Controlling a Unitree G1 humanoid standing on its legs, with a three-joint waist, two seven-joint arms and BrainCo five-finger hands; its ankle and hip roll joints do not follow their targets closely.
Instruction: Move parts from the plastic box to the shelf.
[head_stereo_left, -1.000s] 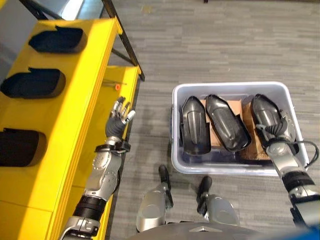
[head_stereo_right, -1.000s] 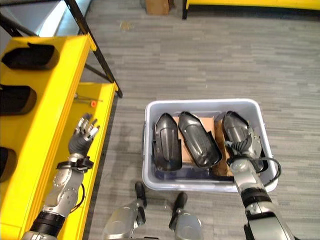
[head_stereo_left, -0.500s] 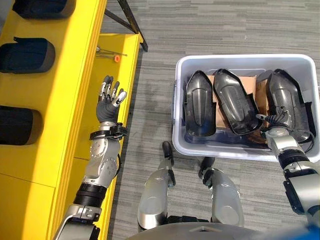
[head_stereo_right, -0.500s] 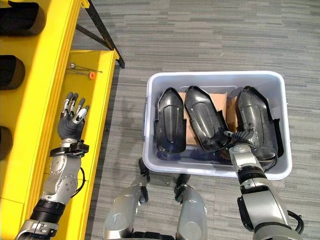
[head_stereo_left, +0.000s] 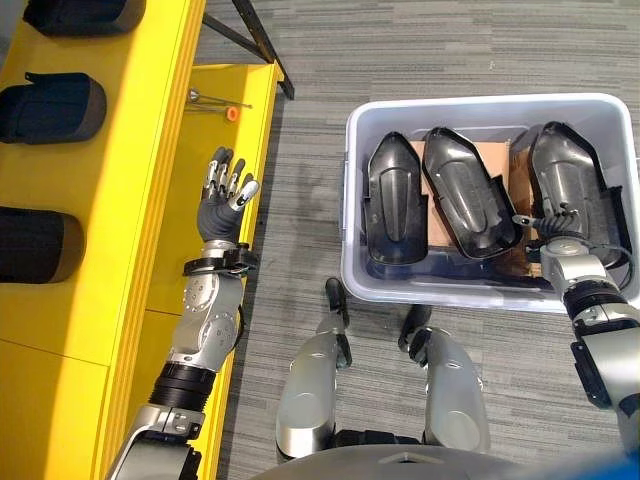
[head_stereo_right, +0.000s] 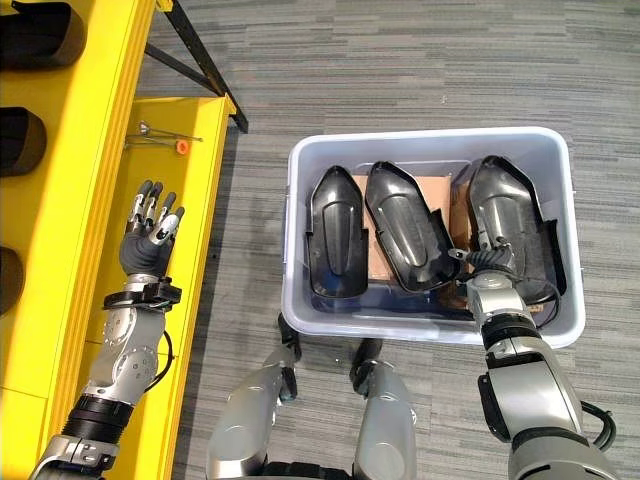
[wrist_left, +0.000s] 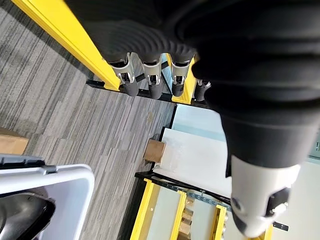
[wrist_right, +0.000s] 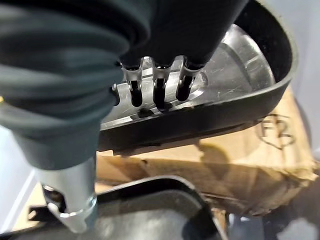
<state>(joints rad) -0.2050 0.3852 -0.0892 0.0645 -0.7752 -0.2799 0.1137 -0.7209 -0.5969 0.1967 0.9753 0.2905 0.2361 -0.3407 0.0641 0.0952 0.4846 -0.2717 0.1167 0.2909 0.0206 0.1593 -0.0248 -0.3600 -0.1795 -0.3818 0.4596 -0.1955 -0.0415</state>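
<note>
Right hand (head_stereo_right: 487, 268) in the plastic box (head_stereo_right: 430, 145)
Its wrist view shows fingers open over the rightmost black part (head_stereo_right: 510, 225); left hand (head_stereo_left: 222, 196) spread open by the yellow shelf (head_stereo_left: 120, 150).

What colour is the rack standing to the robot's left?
Bright yellow metal shelf rack, clearest in the left eye view.

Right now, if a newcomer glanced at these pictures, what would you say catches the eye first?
The bright yellow shelf along the robot's left stands out, with dark parts already on its flat top. Next, the pale plastic box on the grey floor holds three black parts side by side. The right robot hand reaches in at the rightmost part, while the left robot hand is raised open beside the shelf.
</note>
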